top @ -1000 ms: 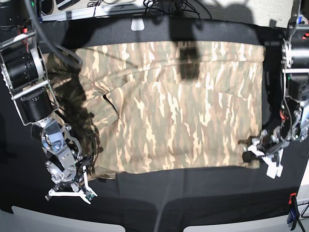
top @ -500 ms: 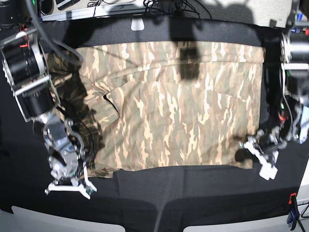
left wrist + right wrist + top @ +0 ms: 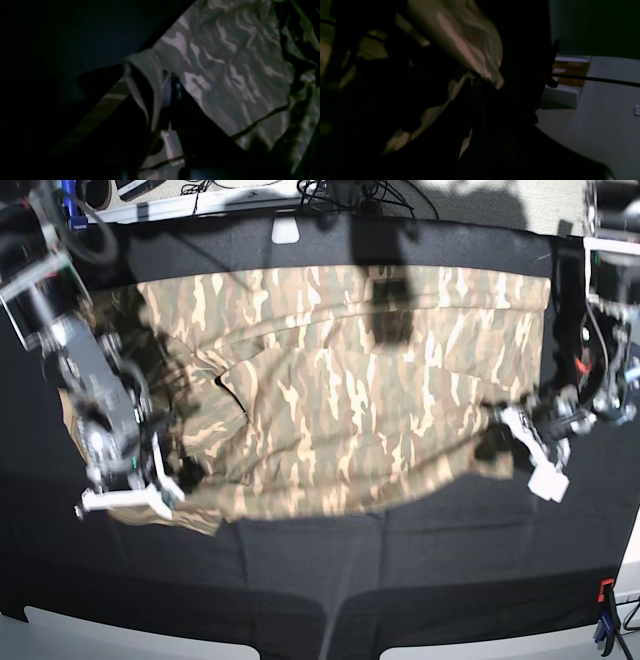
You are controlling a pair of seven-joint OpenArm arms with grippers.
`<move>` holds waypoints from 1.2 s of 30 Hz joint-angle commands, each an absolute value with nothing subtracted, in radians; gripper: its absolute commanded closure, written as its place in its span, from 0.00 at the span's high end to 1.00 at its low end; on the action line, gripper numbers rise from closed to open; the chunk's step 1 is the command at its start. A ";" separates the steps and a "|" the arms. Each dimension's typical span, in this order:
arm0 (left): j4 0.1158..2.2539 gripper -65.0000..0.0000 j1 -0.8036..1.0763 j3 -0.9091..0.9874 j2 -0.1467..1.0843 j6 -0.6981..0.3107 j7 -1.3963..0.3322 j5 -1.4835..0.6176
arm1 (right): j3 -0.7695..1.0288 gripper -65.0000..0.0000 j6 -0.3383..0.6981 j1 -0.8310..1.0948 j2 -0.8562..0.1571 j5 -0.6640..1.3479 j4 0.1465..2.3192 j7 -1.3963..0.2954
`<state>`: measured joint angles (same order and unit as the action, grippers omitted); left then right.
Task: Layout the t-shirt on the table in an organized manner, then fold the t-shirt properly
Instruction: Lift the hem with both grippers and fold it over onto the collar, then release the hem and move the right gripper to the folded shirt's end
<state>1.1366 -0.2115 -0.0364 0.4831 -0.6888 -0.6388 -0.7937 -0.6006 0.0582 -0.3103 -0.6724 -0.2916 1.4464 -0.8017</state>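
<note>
Seen from the base camera and read left to right: the right gripper (image 3: 150,490), at roughly eight o'clock in the picture, is clamped on the near left corner of the soft camouflage-print t-shirt (image 3: 340,390) in tan, olive and brown, the cloth bunched and raised around its white fingers. The shirt lies across the middle of the wide table draped in matte black cloth (image 3: 400,580), its long axis running from nine o'clock to three o'clock, its far edge flat and straight toward twelve, its near hem lifted and curving between the two arms. At about four o'clock, the left gripper (image 3: 520,438) pinches the near right corner, jaws drawn tight on the fabric.

The left wrist camera shows a fold of hem (image 3: 147,82) rising beside the dark fingers of the left gripper (image 3: 172,82), with patterned cloth spreading away toward one o'clock. The right wrist view is dim; a pale lobe of the shirt (image 3: 470,50) hangs over the closed jaws, though the contact itself is lost in shadow.

Each arm holds the corner nearest to it, and the shirt's free body lies toward twelve o'clock from both. Any fold would likely carry the held hem across the short axis, away from the near edge.
</note>
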 commanded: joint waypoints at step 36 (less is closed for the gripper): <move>1.355 0.00 0.015 0.242 0.501 -0.698 -0.950 -1.061 | -0.589 0.40 -0.045 0.015 -0.825 -0.450 1.728 -0.925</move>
<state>1.3373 0.0277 0.2321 0.4824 -0.6891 -0.9688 -1.0321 -0.6006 -0.0311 0.0299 -0.8066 -0.4244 1.7115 -0.9253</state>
